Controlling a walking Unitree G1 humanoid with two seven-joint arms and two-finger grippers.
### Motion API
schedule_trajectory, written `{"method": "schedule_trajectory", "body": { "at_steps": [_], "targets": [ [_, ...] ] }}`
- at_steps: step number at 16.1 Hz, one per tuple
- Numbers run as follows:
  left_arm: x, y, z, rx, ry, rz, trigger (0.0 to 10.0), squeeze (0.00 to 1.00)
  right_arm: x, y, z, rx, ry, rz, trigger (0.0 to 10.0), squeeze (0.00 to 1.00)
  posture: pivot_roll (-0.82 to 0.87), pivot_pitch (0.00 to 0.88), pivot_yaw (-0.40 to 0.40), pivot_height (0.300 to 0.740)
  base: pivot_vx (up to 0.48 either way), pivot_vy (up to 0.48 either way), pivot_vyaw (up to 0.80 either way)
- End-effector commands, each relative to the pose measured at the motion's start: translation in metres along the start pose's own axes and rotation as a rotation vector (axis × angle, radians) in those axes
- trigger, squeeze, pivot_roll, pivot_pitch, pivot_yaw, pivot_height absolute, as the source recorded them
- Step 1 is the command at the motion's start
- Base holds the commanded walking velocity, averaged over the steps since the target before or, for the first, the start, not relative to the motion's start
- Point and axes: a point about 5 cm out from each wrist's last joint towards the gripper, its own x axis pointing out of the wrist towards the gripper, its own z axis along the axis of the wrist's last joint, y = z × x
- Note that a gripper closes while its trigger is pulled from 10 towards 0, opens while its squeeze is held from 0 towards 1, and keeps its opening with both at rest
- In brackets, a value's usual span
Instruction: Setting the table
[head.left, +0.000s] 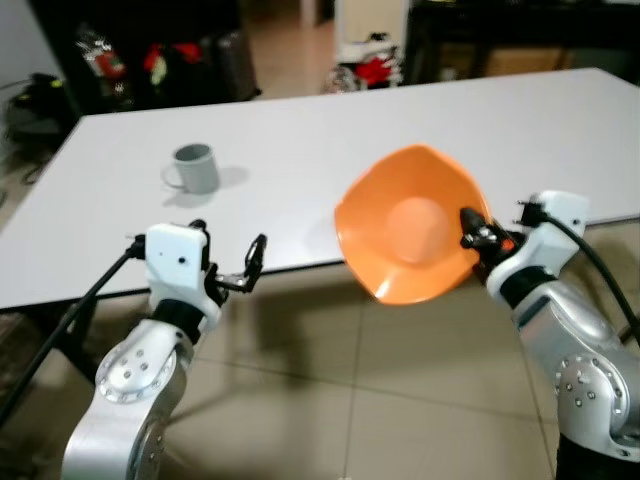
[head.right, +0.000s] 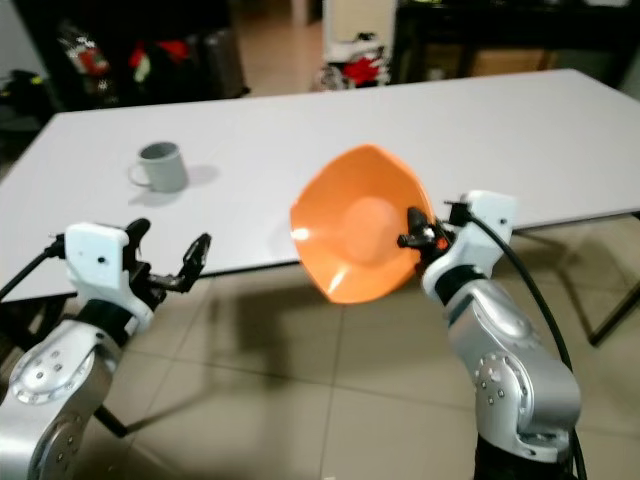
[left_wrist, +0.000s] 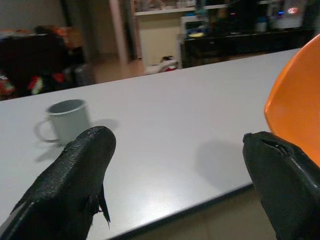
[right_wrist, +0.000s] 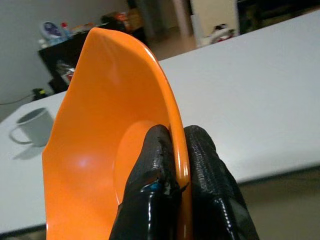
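An orange bowl (head.left: 410, 225) hangs tilted on its side at the white table's (head.left: 330, 130) near edge, its hollow facing me. My right gripper (head.left: 472, 232) is shut on the bowl's right rim, one finger inside and one outside, as the right wrist view shows on the orange bowl (right_wrist: 105, 140). A grey mug (head.left: 195, 167) stands upright on the table's left part, handle to the left. My left gripper (head.left: 230, 262) is open and holds nothing, above the table's near edge, in front of the mug. The grey mug (left_wrist: 65, 120) sits beyond its fingers (left_wrist: 75, 185).
Beige tiled floor (head.left: 330, 400) lies under my arms. Dark furniture and red items (head.left: 160, 60) stand behind the table at the far left, and more clutter (head.left: 375, 65) at the far middle. A table leg (head.right: 610, 310) shows at the right.
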Motion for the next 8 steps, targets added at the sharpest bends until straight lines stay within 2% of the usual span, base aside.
{"method": "schedule_trajectory", "body": {
  "at_steps": [1,8],
  "targets": [
    [-0.0024,0.0066,-0.0001,0.015,0.003,0.029,10.0,0.00,0.0043,0.0156,0.0071,0.004,-0.038,0.074,10.0,0.00,-0.08,0.000,0.027,0.740,0.322,0.000,0.00],
    [-0.0035,0.0058,-0.0020,0.023,0.010,0.019,10.0,0.00,0.0050,0.0191,0.0046,-0.019,-0.016,0.096,10.0,0.00,-0.08,0.000,0.029,0.740,0.326,0.000,0.00]
  ]
}}
